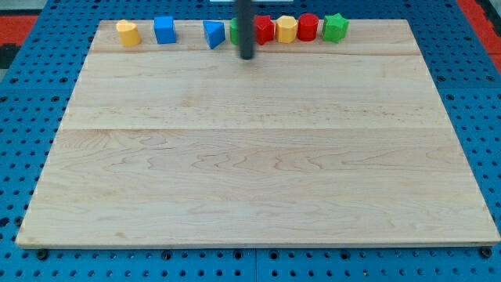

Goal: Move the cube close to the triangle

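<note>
A blue cube (164, 30) and a blue triangle (213, 34) sit in the row of blocks along the view's top edge of the wooden board (250, 157). The cube is to the left of the triangle, with a gap between them. My tip (247, 56) is just below the row, to the right of the triangle. The rod hides most of a green block (234, 31) behind it.
The same row holds a yellow cylinder-like block (128, 33) at the far left, then right of the rod a red block (264, 29), a yellow block (286, 28), a red block (308, 27) and a green block (335, 27). Blue pegboard surrounds the board.
</note>
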Available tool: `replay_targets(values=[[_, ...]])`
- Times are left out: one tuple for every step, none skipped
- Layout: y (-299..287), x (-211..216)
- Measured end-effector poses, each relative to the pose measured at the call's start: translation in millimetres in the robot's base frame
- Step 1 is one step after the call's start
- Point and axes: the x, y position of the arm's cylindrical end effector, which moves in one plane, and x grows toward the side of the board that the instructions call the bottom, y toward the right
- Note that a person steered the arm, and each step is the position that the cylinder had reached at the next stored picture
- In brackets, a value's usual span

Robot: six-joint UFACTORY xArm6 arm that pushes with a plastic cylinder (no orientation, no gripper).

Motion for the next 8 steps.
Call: replay_targets(values=[[121,-35],[162,-88],[159,-89],[159,-89],[176,-90],[219,-89],[231,-26],[197,72]])
